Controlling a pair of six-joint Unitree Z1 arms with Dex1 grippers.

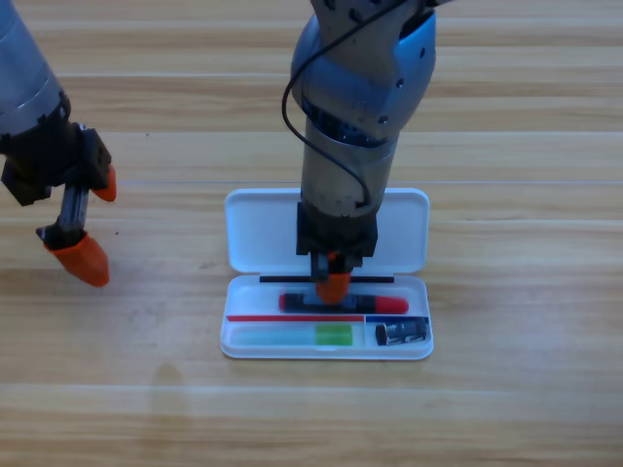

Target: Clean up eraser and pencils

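Note:
The white case [255, 232] lies open at the table's middle, lid flat behind its tray. The black pencil with red ends [387, 305] lies across the tray's upper slot. Below it, on the left, rests the pale pencil with the light-green half [331, 336]. The dark eraser [402, 333] sits in the small lower-right slot. My right gripper [333, 285] points straight down onto the middle of the black-and-red pencil and hides that part of it. Far to the left, my left gripper [92, 220] hangs open and holds nothing.
The right arm's grey body [355, 117] rises over the case lid and covers its centre. The case tray's front rim [326, 354] faces the table's near side. Wooden table [506, 409] surrounds the case.

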